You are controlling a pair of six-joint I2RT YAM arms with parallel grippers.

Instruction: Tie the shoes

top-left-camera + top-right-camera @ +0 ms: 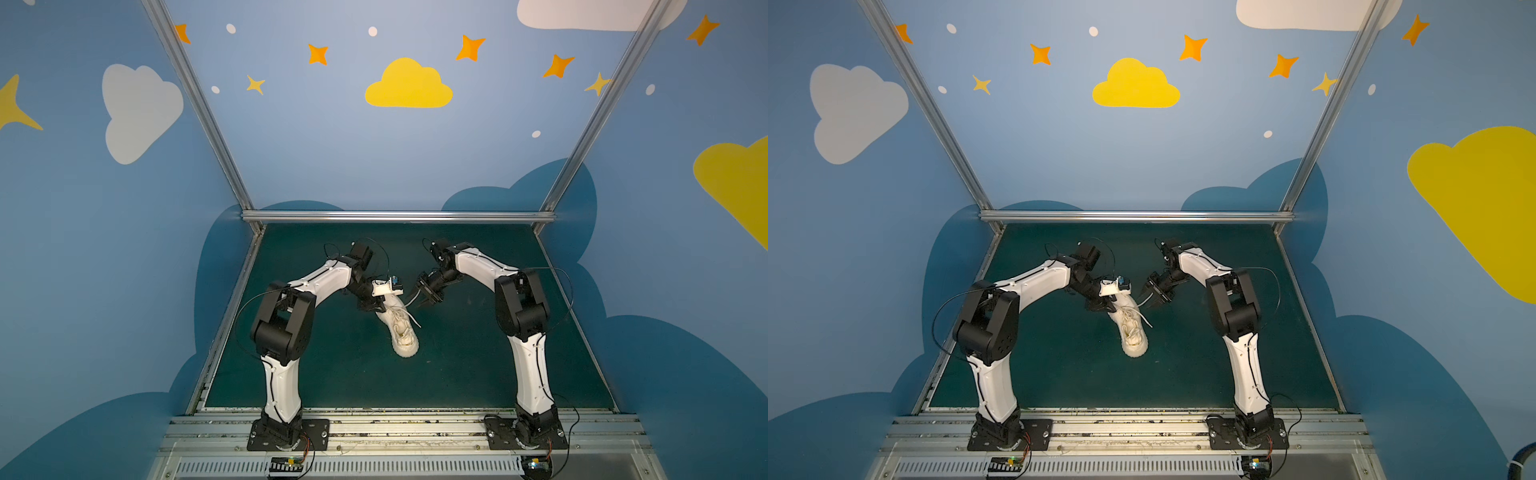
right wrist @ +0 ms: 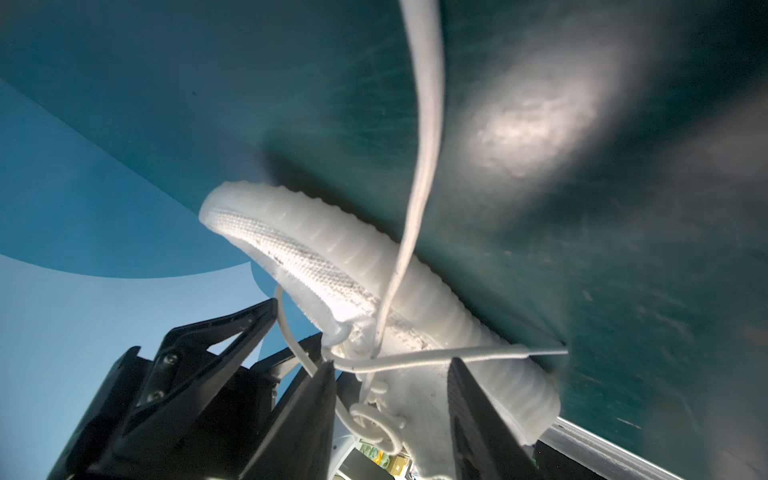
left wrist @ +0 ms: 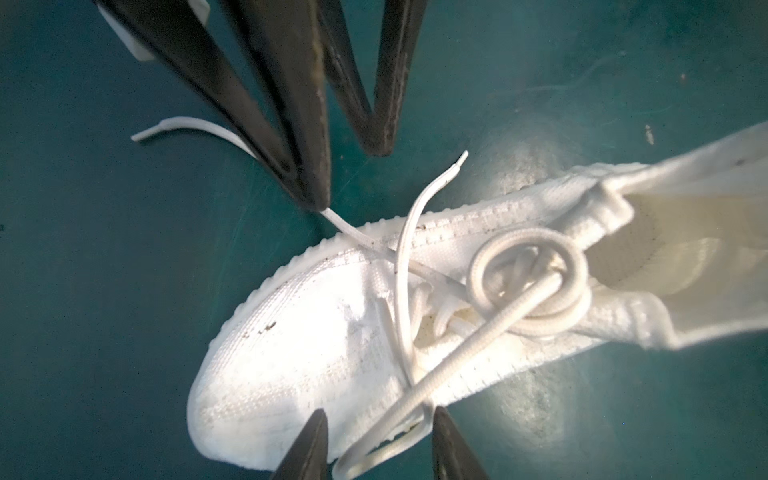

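**Fig. Sneaker on the mat, read near to far.**

Nearest me is the heel of the shoe. The shoe lies near the middle of the green mat, toe pointing away.

I judge the shoe light, with a soft knit upper and a firmer ribbed sole, so a hard pull on a lace could drag it. The laces look thin and limp, and I expect them to be slippery. I would grip a strand just short of its tip or at the bend of a loop, never the upper.

Farther on, the left gripper is at the shoe's far end. Its fingers are apart, and a lace loop lies between them unclamped.

Just beside it, the right gripper also has its fingers apart, with one strand crossing the gap.

**Views.** Both top views give only where the shoe and arms are placed. Both wrist views show a loose coil of lace over the tongue, not drawn tight, and the left one a strand running to one right fingertip. Only the right wrist view shows the sole's side and a second strand trailing away over the mat.
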